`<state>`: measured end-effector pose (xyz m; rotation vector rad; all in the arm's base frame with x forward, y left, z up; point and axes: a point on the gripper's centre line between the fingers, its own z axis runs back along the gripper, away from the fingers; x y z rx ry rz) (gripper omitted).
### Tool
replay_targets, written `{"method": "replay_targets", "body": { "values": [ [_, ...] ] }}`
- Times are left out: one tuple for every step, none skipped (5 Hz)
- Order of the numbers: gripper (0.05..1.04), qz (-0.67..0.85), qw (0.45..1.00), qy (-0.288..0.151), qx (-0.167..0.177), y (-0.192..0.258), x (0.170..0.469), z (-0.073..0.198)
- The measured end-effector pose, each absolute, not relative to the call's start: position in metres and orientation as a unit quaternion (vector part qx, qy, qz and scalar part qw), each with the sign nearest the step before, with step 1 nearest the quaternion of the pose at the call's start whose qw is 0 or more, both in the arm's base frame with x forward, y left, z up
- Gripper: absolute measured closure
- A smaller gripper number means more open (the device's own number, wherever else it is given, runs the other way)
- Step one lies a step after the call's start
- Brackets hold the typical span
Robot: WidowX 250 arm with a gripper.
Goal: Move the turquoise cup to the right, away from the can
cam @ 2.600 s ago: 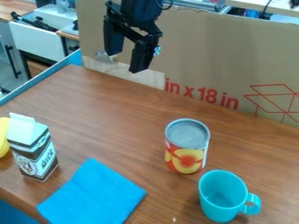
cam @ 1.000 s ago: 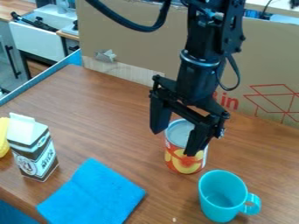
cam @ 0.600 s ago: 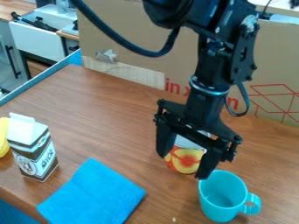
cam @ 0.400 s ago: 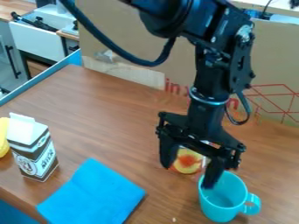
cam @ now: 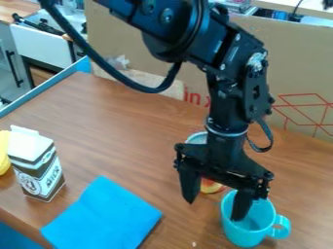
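Cup: my turquoise cup [cam: 248, 236] stands upright, its long axis vertical, its handle [cam: 281, 227] pointing away from the blue cloth [cam: 101, 216].
Cup's place: on the table [cam: 123, 146], right of the cloth, beneath my farther finger from it.
My gripper [cam: 215, 210]: open, one finger at the cup's mouth.

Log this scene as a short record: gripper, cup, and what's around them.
Gripper: black, open, one finger at the cup's mouth
Held: nothing that I can see
Cup: turquoise, upright, handle toward the right edge
Can: partly hidden behind the gripper
Cloth: blue, flat, left of the cup
Carton: milk, upright
Surface: brown wooden tabletop
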<state>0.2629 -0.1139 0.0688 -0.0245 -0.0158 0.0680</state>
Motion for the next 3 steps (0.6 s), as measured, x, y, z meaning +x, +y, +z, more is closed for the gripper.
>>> {"method": "replay_targets", "body": {
  "values": [
    [0.083,0.037,0.999,-0.012,-0.008,-0.114,0.267,0.064],
    [0.083,0.042,0.999,-0.008,-0.008,-0.116,0.271,0.054],
    [0.083,0.047,0.999,0.003,-0.004,-0.119,0.276,0.045]
  ]
}}
